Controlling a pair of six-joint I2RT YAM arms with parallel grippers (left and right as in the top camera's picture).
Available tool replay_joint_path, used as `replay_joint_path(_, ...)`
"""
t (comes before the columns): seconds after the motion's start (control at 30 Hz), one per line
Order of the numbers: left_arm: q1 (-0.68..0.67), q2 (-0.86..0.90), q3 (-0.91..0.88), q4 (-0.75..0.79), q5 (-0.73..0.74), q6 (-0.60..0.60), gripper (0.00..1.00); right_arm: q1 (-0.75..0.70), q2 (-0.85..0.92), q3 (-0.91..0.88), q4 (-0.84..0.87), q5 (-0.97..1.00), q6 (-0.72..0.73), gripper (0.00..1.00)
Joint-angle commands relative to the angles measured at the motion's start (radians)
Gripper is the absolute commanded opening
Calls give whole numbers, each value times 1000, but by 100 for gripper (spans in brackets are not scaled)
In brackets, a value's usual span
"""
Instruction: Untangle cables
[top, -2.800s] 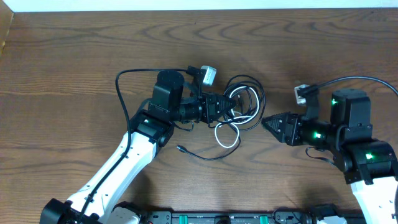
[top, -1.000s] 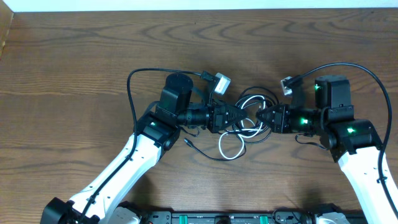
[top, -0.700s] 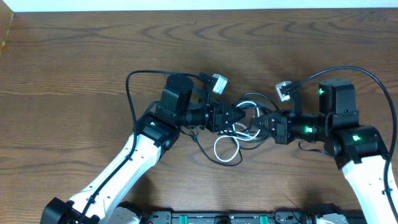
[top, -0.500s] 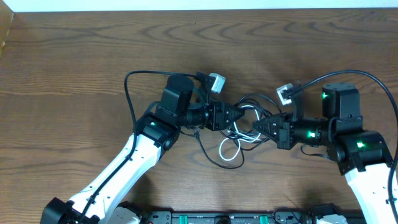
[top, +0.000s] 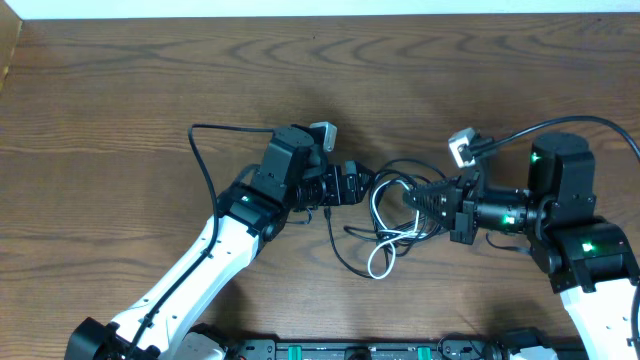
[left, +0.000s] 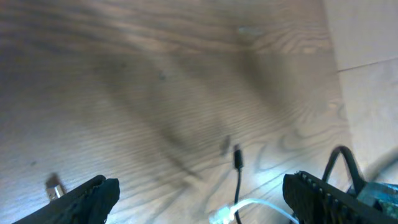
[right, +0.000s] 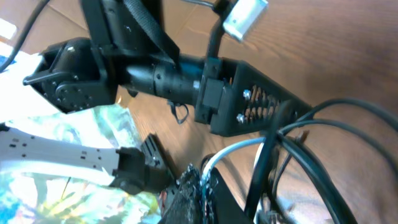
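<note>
The cables lie bunched at the table's middle: black loops (top: 398, 183) and a white cable (top: 380, 262) whose loop hangs toward the front. My right gripper (top: 409, 198) is shut on the white cable (right: 244, 148) where it enters the bundle, with black cables (right: 323, 140) running beside the jaws of that gripper (right: 200, 182). My left gripper (top: 360, 186) sits just left of the bundle, open and holding nothing. In the left wrist view its fingers (left: 93, 196) stand wide apart around the left gripper (left: 202, 194), with a white plug end (left: 222, 216) and a black plug (left: 237, 158) lying between them.
A black cable tail (top: 340, 258) trails toward the front of the wooden table (top: 120, 120). Each arm's thick black wire arcs above its wrist, left (top: 205, 140) and right (top: 560, 125). Another small plug (left: 55, 188) lies near the left finger.
My left gripper opened, let go of the cables and drew back to the left. The right gripper closed and the bundle shifted slightly toward the front.
</note>
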Motion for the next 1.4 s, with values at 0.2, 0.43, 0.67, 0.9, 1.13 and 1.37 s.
replay_joint_path(0.2,3,-9,10,-93,-32,-14,91,-3,-11,5,124,-22,125,1)
replay_joint_path(0.43,3,-9,10,-97,166,208,91,-3,-11,5,125,17,155,1)
replay_joint_path(0.67,3,-9,10,-116,311,457,91,-3,-11,5,124,17,154,1)
replay_joint_path(0.9,8,-9,10,-120,308,488,91,-6,-11,5,124,36,154,1)
replay_joint_path(1.13,90,-9,10,-181,16,404,91,-50,-8,5,124,39,154,1)
replay_joint_path(1.37,148,-9,10,-199,59,246,92,-53,-5,5,116,40,145,1)
